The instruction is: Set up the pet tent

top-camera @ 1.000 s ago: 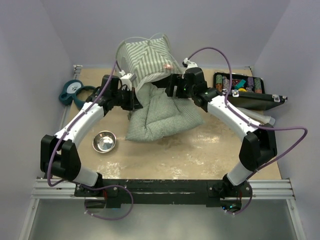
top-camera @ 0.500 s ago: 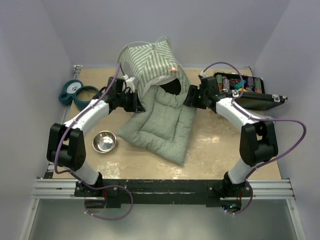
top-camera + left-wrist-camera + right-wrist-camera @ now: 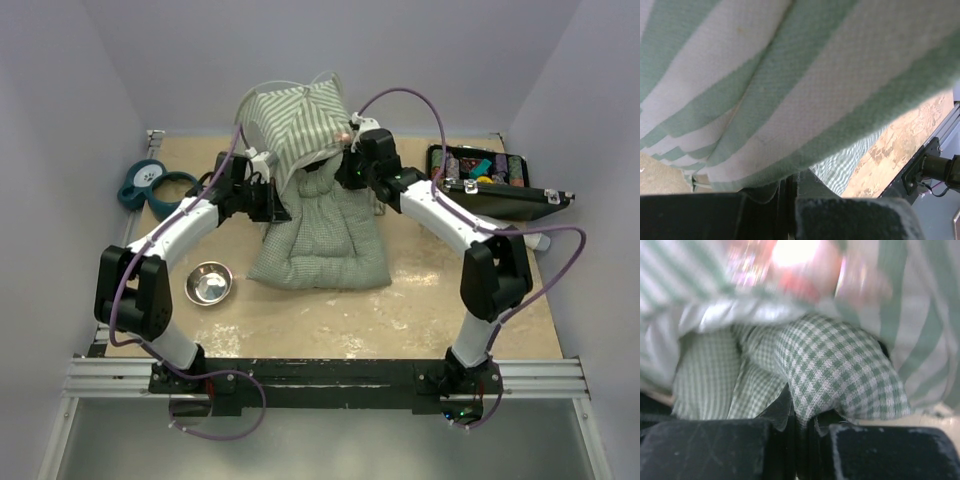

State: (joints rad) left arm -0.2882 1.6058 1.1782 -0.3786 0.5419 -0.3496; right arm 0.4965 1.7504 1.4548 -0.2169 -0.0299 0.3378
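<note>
At the left edge of the top view lies a teal paw-print ring (image 3: pixel 150 184), and below it a steel bowl (image 3: pixel 208 284) that holds nothing. Moving right, the left gripper (image 3: pixel 266 203) is clamped on the pet tent (image 3: pixel 300 120); its wrist view shows striped cloth pinched between the closed jaws. The tent stands partly raised at upper centre, against the back wall, with thin poles arching over its top. From its mouth the checked cushion (image 3: pixel 325 235) spills down toward the centre of the frame. The right gripper (image 3: pixel 352 168) sits at the tent's opening, jaws together on a fold of that cushion, as far as its blurred wrist view tells.

The step in hand looks like seating the cushion inside. The left arm should hold the wall up and steady. The right should feed the cushion inward, low and slowly, so that the poles do not spring and the tent does not tip.

At right, an open black case (image 3: pixel 515 200) holds small coloured items, too small to name.
</note>
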